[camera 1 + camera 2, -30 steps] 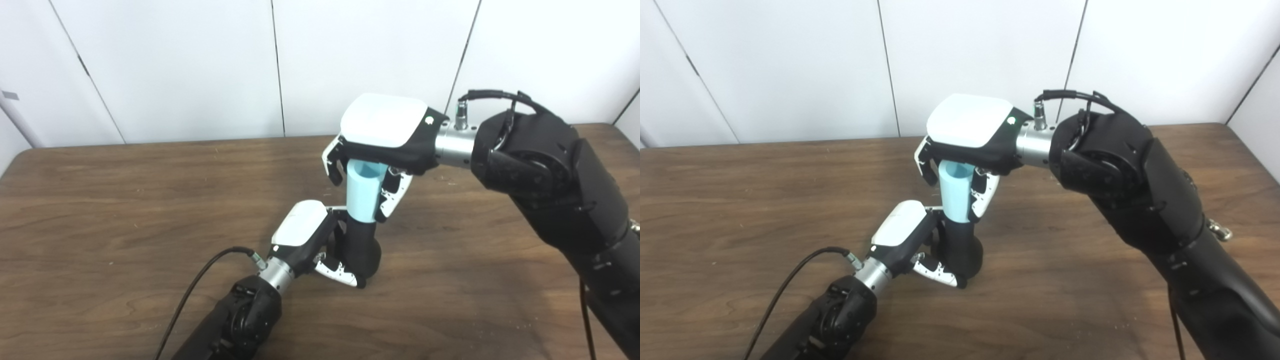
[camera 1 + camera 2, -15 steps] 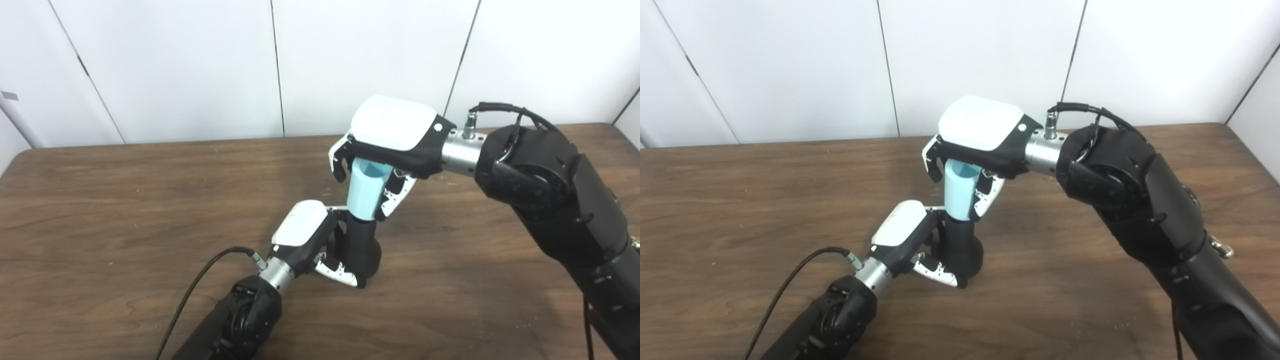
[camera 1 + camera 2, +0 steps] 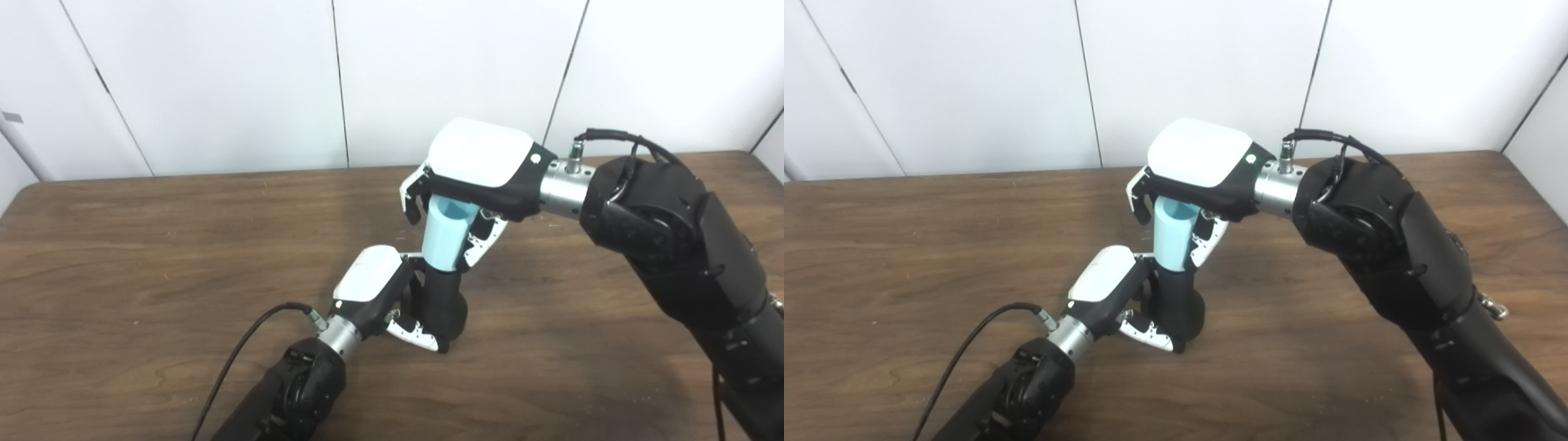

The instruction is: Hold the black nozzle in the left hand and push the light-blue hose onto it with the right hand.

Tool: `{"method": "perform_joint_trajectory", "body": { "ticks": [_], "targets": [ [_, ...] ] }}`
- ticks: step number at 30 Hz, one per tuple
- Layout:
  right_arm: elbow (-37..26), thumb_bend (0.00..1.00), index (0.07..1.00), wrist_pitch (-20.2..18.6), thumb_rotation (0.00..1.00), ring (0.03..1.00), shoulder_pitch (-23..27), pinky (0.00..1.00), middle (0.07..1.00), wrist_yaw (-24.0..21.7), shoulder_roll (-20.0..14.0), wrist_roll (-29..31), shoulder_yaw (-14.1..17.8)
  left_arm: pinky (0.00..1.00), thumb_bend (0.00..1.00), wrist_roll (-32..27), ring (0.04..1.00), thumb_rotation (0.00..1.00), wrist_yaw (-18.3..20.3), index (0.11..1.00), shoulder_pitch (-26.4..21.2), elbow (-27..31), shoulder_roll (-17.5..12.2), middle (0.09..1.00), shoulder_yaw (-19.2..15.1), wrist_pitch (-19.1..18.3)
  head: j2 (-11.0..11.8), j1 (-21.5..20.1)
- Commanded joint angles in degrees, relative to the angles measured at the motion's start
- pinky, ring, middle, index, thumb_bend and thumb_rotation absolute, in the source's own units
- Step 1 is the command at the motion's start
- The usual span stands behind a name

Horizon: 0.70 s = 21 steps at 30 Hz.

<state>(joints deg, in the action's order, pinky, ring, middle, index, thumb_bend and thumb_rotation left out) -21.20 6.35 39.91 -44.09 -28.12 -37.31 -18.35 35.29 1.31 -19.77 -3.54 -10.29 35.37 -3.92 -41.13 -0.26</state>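
the black nozzle [image 3: 444,300] stands upright near the middle of the desk [image 3: 122,245], and the left hand [image 3: 383,294] is wrapped around its base. the light-blue hose [image 3: 444,236] sits upright on the nozzle's top, open end up, with the right hand [image 3: 474,168] curled around its upper part from above.

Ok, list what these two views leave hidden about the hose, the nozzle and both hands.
- How far the light-blue hose sits over the black nozzle: the joint is inside the hose, in both views.
- Right hand palm contact: its white back covers the hose top.
- Left hand fingers behind the nozzle: hidden by the nozzle body.
- The nozzle's base on the table: dark, edge unclear.
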Motion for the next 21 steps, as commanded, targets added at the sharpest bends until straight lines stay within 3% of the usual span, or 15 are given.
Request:
{"method": "perform_joint_trajectory", "body": {
  "ticks": [1, 11, 21],
  "targets": [
    [-1.14, 0.51, 0.537, 0.21, 0.0, 0.336, 2.56, 0.22, 0.447, 1.41, 0.05, 0.92, 1.13, 0.44, 0.53, 1.32, 0.429, 0.0, 9.4, 0.487, 3.83, -3.97, 0.02, 0.47, 4.54, -3.24, -0.04, -0.01],
    [-1.99, 0.51, 0.54, -1.04, 0.0, 0.332, 2.96, 0.23, 0.449, -1.64, -0.01, 3.85, 0.06, 0.42, 0.53, 1.1, 0.421, 0.0, 9.21, 0.491, 3.9, -3.96, 0.32, 0.463, 4.34, -3.39, -0.29, -0.02],
    [-1.58, 0.51, 0.53, -0.11, 0.0, 0.366, 4.62, 0.28, 0.48, -6.32, -2.46, 5.0, -2.07, 0.43, 0.53, 1.36, 0.443, 0.0, 9.3, 0.482, 3.9, -3.74, 0.22, 0.476, 4.44, -3.34, -0.52, -0.06]
  ]
}}
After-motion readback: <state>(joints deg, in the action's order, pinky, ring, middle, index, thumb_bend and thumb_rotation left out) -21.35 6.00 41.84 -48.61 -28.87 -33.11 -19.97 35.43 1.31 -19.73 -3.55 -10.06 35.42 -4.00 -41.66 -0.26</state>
